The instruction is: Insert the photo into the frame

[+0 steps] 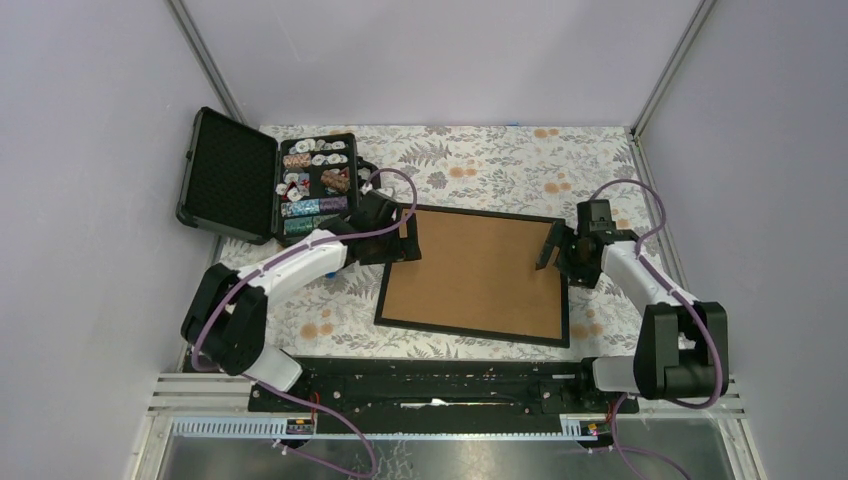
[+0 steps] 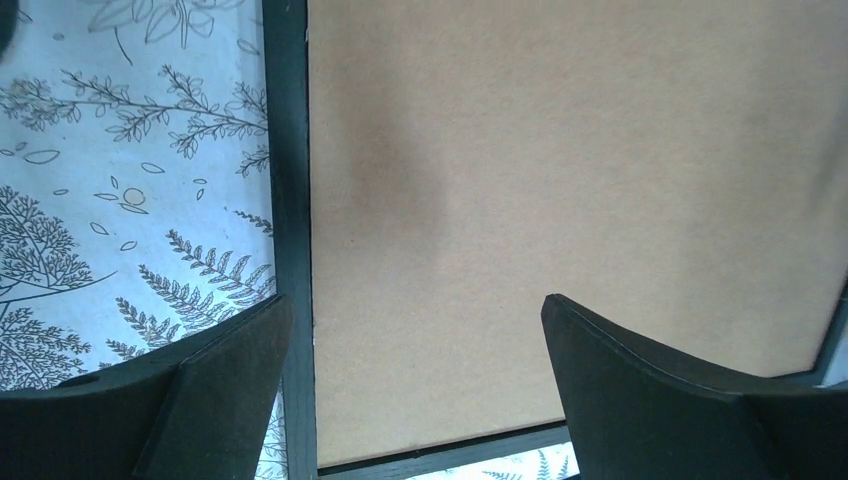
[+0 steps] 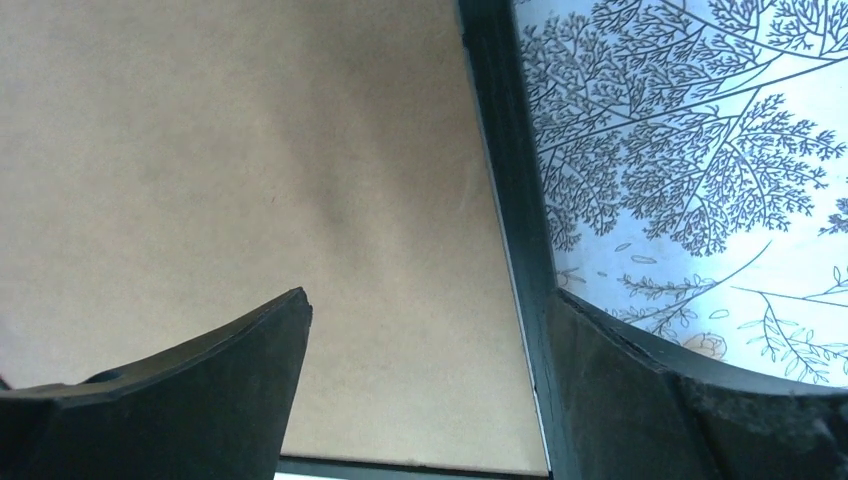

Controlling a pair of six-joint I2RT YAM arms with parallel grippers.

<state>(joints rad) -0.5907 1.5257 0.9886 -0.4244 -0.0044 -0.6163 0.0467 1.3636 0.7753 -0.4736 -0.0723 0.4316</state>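
The frame lies face down in the middle of the table, thin black moulding around its brown back board. The photo is hidden from every view. My left gripper is open over the frame's far left corner; in the left wrist view its fingers straddle the left moulding and the brown board. My right gripper is open over the frame's far right edge; in the right wrist view its fingers straddle the right moulding and the board.
An open black case with foam lining and trays of small pieces stands at the far left, next to the left arm. A floral cloth covers the table. Grey walls close in on both sides.
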